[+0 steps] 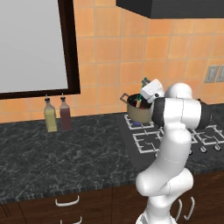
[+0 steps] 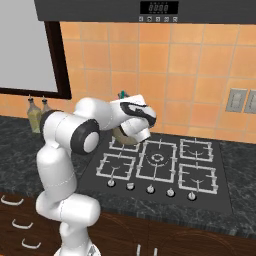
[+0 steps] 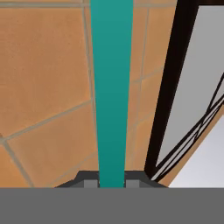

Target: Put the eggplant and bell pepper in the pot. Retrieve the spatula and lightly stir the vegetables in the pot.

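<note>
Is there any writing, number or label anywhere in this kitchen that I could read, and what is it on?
Display on the black panel above the stove: lit digits, too small and blurred to read; they may be zeros.
Small marks under that display: too small to read.
Two bottles on the counter: no label to be seen.
Stove knobs: no markings to be seen.
Wall plates: no text to be seen.
Nothing else carries writing.

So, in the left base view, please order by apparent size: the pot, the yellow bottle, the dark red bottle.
1. pot, largest, partly hidden by the arm.
2. yellow bottle and dark red bottle: alike, not ranked.
</note>
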Controlling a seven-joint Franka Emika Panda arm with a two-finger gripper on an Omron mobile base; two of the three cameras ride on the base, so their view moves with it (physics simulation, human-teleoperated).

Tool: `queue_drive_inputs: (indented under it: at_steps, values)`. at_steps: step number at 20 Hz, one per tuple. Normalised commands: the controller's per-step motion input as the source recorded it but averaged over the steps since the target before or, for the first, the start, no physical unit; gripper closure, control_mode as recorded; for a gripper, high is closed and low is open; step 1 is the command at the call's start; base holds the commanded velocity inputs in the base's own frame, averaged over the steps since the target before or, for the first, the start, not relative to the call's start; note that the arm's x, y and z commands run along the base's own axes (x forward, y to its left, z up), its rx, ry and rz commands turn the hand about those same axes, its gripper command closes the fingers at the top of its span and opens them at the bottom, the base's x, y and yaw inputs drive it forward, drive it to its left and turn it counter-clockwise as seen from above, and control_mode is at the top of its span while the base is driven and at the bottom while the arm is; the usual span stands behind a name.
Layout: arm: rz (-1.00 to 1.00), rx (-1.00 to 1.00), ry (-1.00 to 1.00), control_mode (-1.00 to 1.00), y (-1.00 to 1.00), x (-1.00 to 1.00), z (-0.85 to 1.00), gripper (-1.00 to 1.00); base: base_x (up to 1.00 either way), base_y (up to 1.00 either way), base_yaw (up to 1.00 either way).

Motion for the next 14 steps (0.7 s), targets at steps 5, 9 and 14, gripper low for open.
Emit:
queue_drive_inputs:
  at_steps: [5,9,14]
  values:
    - [0.14,-0.01,-0.07,-1.00,0.00,0.17,-0.03,1.00,0.00,0.00,0.00]
    - [0.23,-0.03,-0.17,-1.00,0.00,0.03,0.00,1.00,0.00,0.00,0.00]
    - [0.15,0.00,-0.13,-1.00,0.00,0.03,-0.02,1.00,0.00,0.00,0.00]
